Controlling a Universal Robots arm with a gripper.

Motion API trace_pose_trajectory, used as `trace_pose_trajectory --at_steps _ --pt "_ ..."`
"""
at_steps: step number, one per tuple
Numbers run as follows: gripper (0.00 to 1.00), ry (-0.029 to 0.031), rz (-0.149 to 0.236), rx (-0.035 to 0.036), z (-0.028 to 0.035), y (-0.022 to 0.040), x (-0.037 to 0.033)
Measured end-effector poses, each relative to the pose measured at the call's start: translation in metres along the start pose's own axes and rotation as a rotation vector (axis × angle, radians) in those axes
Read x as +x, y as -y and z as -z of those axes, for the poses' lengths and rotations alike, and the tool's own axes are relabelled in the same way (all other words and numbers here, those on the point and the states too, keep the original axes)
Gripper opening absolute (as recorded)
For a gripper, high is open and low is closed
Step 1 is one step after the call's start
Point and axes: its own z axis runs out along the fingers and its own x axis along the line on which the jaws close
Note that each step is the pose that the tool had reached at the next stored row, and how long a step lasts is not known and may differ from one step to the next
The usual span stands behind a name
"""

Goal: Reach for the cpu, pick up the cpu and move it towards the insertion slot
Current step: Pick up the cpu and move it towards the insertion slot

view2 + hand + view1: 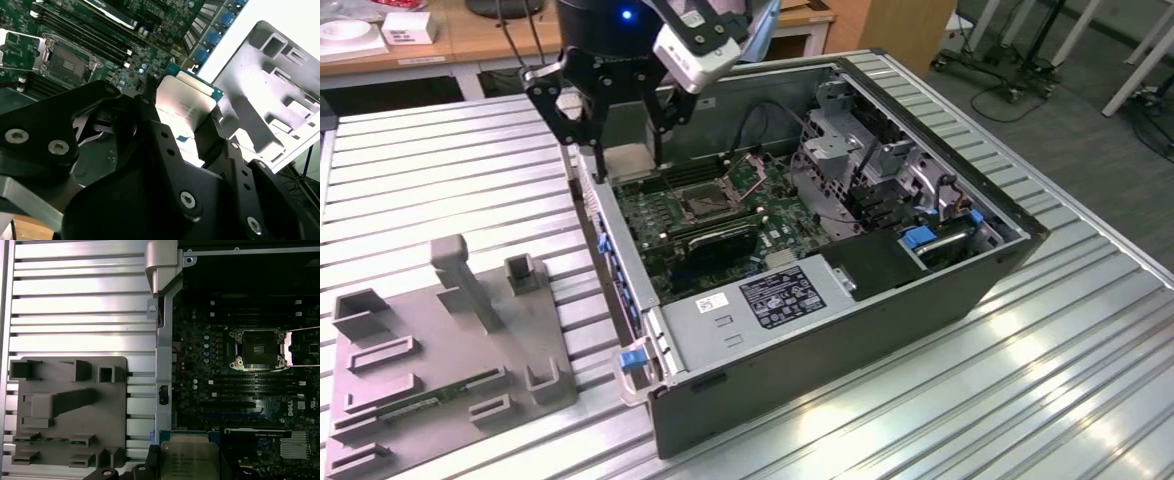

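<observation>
We see the pincer (185, 117) closed on the cpu (182, 105), a thin square plate with a pale silvery face, faint print and a green board edge, gripped at two opposite edges. In the exterior view, we locate the pincer (624, 160) over the open computer case (854, 320) at its wall nearest the grey tray (447, 370). The insertion slot (260, 349), a dark square socket in a silvery frame, lies well apart from the cpu (189, 460) on the green board.

Lab/workshop: slatted metal bench (427, 170), open PC case (854, 320).
</observation>
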Motion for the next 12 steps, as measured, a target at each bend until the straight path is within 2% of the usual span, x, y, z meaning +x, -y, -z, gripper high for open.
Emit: trace_pose_trajectory --at_steps 7,12 --pt "0.55 0.0000 0.000 0.0000 -0.0001 0.0000 -0.0121" --pt "0.55 0.0001 0.000 -0.0001 -0.0005 0.0000 -0.0247"
